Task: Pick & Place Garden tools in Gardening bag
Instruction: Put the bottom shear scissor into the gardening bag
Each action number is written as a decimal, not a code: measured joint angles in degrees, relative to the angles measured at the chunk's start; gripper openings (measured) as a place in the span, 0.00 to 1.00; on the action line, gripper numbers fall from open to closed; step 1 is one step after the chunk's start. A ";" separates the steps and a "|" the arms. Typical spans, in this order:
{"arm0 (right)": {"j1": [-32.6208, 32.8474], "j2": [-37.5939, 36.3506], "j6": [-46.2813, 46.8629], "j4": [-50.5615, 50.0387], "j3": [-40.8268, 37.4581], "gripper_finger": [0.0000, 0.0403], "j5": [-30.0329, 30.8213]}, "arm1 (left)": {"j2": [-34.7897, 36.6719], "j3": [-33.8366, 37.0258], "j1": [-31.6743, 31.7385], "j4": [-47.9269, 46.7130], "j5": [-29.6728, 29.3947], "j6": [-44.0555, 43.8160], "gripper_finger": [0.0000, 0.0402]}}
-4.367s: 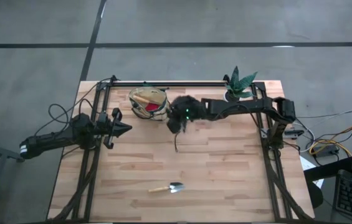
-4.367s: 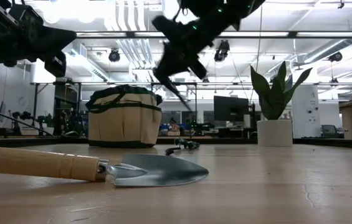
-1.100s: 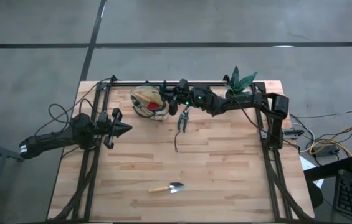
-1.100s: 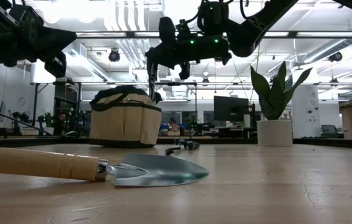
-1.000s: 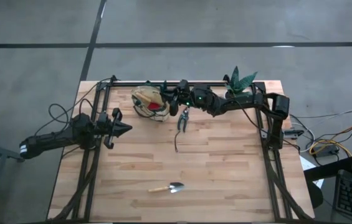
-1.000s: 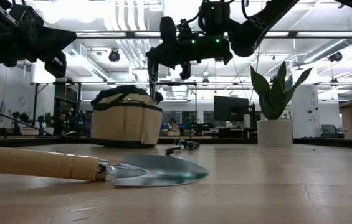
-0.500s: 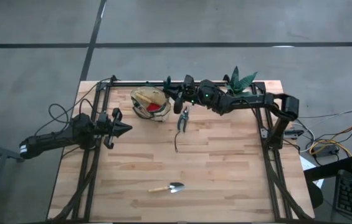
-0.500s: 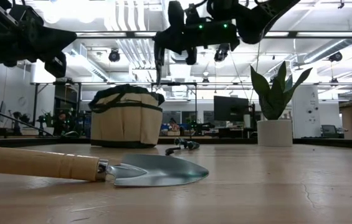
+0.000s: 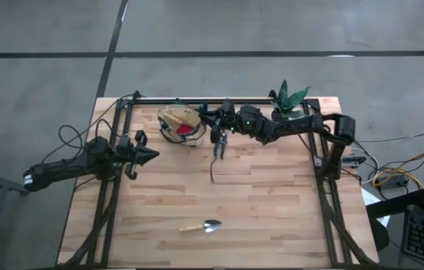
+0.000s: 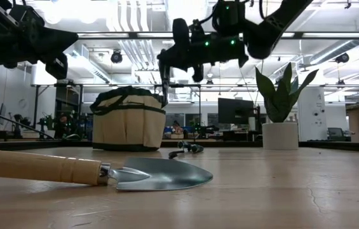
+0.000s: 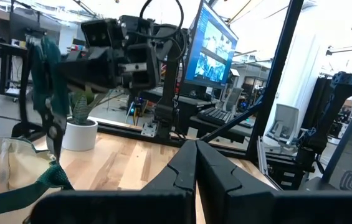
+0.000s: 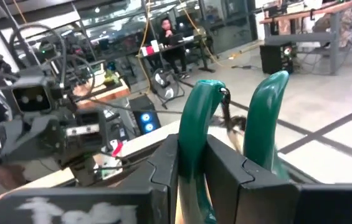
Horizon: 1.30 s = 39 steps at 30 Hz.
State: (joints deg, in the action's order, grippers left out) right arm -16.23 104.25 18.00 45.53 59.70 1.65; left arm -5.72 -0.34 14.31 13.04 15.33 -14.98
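The tan gardening bag (image 9: 178, 122) stands at the table's far side, with a red piece (image 9: 184, 128) inside. My right gripper (image 9: 214, 127) hovers just right of the bag, shut on green-handled pruning shears (image 11: 47, 93). The blades (image 10: 164, 90) hang by the bag's rim. Another pair of shears (image 9: 218, 145) and a thin dark stick (image 9: 212, 174) lie flat on the table. A wooden-handled trowel (image 9: 202, 226) lies flat near the front edge. My left gripper (image 9: 150, 156) is shut and empty at the left. My right gripper pinches one green handle (image 12: 195, 134) of the shears between its two fingers; the other handle (image 12: 266, 118) stands free beside them. The fingers come about level from the table's right. The shears hang blades down, clear of the table and beside the bag's right rim (image 10: 160, 102).
A green potted plant in a white pot (image 9: 287, 103) stands at the far right. A black frame rail (image 9: 196, 100) runs along the far edge behind the bag. Bare wood lies between the stick and the trowel.
My right gripper, still shut on the shears, has moved a little toward the table's right, away from the bag. It rose first, then sank part of the way back. The blades have come off the bag's rim.
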 joint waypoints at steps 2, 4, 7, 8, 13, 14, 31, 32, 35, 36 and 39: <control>0.11 1.22 0.77 2.07 0.18 0.13 0.00 | 0.00 0.00 0.00 -0.02 0.02 0.00 0.02; 0.13 1.87 1.28 3.43 1.12 0.13 -0.06 | 0.00 0.00 0.01 0.00 0.01 0.00 0.02; 0.06 2.30 1.02 3.83 2.12 0.13 0.02 | 0.00 0.00 0.01 -0.02 0.00 0.00 0.02; 0.04 2.44 0.96 3.43 2.12 0.13 0.02 | 0.00 0.00 0.02 -0.02 0.00 0.00 0.02; 0.11 2.75 0.43 2.88 1.70 0.13 0.00 | 0.00 0.00 0.01 -0.04 0.01 0.00 0.02; 0.11 2.75 0.41 2.91 1.56 0.13 0.02 | 0.00 0.00 0.01 -0.04 0.02 0.00 0.02; 0.09 2.75 -0.29 3.58 0.15 0.13 1.57 | 0.00 0.00 0.02 -0.09 0.02 0.00 0.02; 0.09 2.75 -0.29 3.70 0.26 0.13 1.56 | 0.00 0.00 0.00 -0.09 0.00 0.00 0.02; 0.09 3.15 -0.45 4.19 0.35 0.13 1.95 | 0.00 0.00 0.00 -0.09 0.02 0.00 0.02; 0.09 3.66 -0.40 5.37 0.37 0.13 2.19 | 0.00 0.00 0.01 -0.09 0.01 0.00 0.02; 0.17 6.09 0.87 8.17 0.55 0.13 2.31 | 0.00 0.00 0.02 -0.07 0.02 0.00 0.02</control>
State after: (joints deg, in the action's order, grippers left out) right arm -16.05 110.35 18.87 53.71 60.26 3.97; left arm -5.72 -0.34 14.33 12.97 15.35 -14.98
